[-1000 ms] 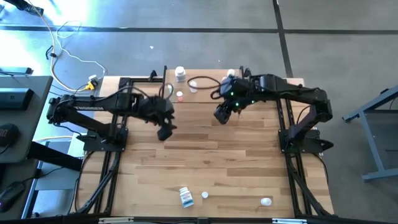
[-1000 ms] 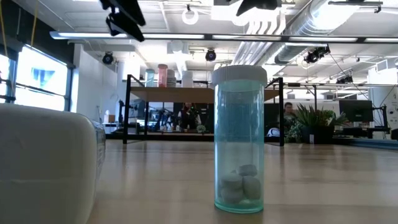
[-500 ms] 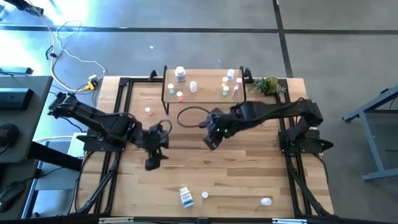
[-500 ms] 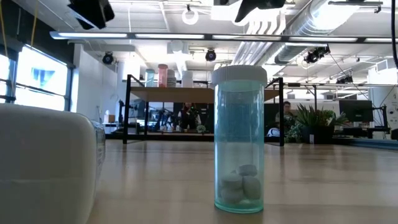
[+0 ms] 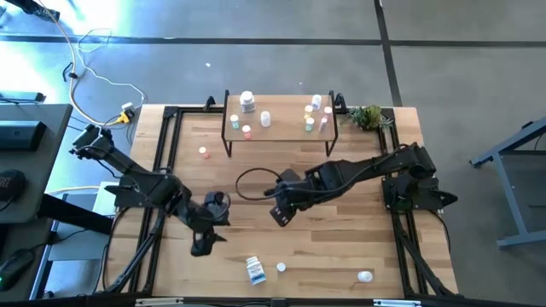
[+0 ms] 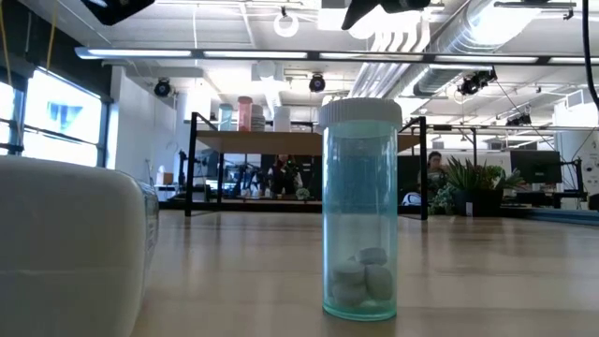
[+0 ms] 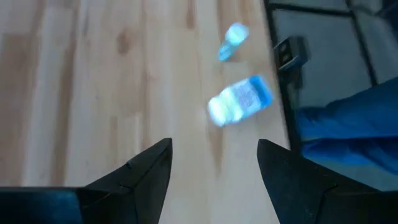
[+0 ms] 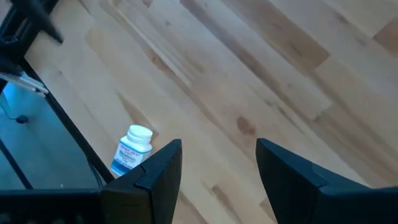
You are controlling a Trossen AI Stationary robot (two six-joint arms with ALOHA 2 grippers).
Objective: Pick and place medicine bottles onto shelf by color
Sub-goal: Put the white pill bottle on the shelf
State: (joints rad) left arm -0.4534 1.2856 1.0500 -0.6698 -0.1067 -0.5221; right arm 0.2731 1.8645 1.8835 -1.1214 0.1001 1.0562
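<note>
The left gripper [image 5: 200,248], a dark two-finger claw on the left arm, is held above the front left part of the plank-patterned wooden tabletop [image 5: 341,247], with its fingers [image 7: 146,171] spread apart and nothing between them. A white bottle with a blue label [image 5: 254,269] is seen lying on its side near the table's front edge, just ahead of that gripper, and a small white-capped bottle [image 5: 281,267] is set just beside it. The right gripper [image 5: 279,215] is held over the middle of the table, its fingers [image 8: 155,171] likewise spread and empty; the lying blue-labelled bottle is also caught in its wrist view. A further small white bottle [image 5: 364,275] is placed near the front right corner, and a pink-capped one [image 5: 203,152] on the table to the left of the shelf. The low light-wood shelf on black legs [image 5: 281,124] is located at the far edge, with several small bottles standing on it in two groups, left and right. In the low view, a clear blue-tinted vial with a white cap [image 6: 360,208] is shown upright with tablets at its bottom.
</note>
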